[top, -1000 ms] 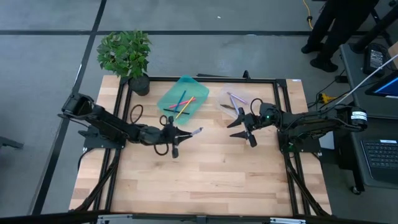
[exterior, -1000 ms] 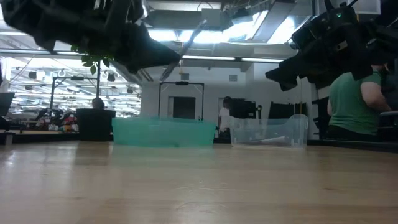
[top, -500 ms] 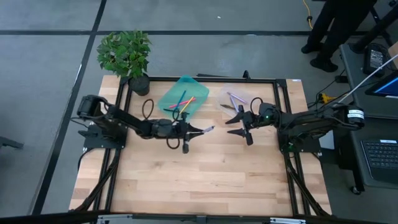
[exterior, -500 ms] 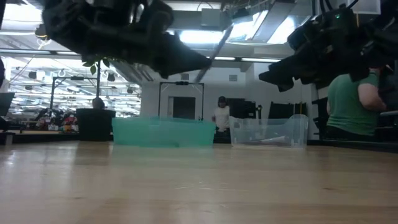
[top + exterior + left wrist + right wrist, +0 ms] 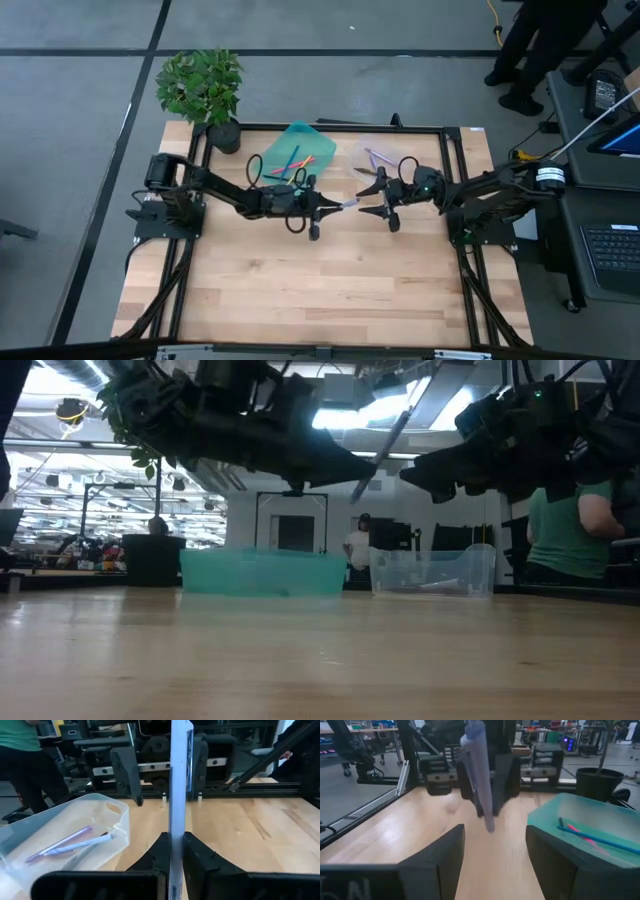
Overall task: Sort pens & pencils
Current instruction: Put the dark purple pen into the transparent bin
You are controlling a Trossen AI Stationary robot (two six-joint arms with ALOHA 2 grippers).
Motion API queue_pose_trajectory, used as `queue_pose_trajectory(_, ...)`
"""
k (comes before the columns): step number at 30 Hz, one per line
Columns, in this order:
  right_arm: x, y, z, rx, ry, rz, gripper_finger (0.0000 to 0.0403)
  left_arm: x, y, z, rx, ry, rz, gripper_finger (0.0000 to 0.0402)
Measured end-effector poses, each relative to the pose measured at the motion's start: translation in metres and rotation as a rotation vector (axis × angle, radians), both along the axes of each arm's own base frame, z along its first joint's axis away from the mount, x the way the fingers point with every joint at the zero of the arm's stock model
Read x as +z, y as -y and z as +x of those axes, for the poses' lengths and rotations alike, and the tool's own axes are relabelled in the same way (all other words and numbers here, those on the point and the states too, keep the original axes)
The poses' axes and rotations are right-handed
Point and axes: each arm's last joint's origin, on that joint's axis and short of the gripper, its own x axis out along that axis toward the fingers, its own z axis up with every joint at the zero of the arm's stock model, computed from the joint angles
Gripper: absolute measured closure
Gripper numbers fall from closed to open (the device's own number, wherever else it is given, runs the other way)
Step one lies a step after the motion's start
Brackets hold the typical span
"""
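While the left end effector (image 5: 335, 208) pinches a lavender pen (image 5: 347, 204) above mid-bench, I read this as a handover in progress.

As the high view shows, I have the left arm extended toward the right end effector (image 5: 372, 203), whose fingers stand spread just beside the pen's free tip, not yet touching it. In the left wrist view the pen (image 5: 179, 795) stands clamped between the two dark fingers (image 5: 197, 857); in the right wrist view the pen tip sits between the open fingers. The teal tray (image 5: 270, 160) already carries pink, yellow and blue slim sticks (image 5: 292, 160); the clear bin (image 5: 395, 160) carries lavender pens (image 5: 378, 160). I see no loose sticks on the wooden bench (image 5: 330, 280), so I judge sorting nearly complete: this pen remains, probably bound for the clear bin.
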Motion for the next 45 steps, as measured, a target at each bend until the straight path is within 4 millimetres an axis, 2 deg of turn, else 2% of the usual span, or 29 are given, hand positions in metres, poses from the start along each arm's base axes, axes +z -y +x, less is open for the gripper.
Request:
queue_pose_trajectory(8,0.004,-0.005,0.021,0.056,0.016,-0.021,0.0192,0.001,-0.012,0.019,-0.04,0.018,0.009,0.0379)
queue_pose_trajectory(18,0.01,-0.006,0.033,0.071,0.042,-0.062,0.0194,0.001,-0.013,0.02,-0.054,0.012,0.007,0.0379)
queue_pose_trajectory(23,0.009,-0.006,0.033,0.071,0.04,-0.062,0.0236,0.0,-0.013,0.02,-0.055,0.005,0.007,0.0379)
queue_pose_trajectory(30,0.01,-0.006,0.033,0.066,0.046,-0.072,0.0363,0.0,-0.012,0.02,-0.07,0.0,-0.004,0.0379)
queue_pose_trajectory(33,0.01,-0.006,0.033,0.066,0.045,-0.074,0.0362,0.0,-0.013,0.02,-0.076,0.002,-0.021,0.0375)
queue_pose_trajectory(45,0.009,-0.006,0.033,0.073,0.04,-0.066,0.0362,0.0,-0.007,0.02,-0.061,0.003,-0.012,0.0298)
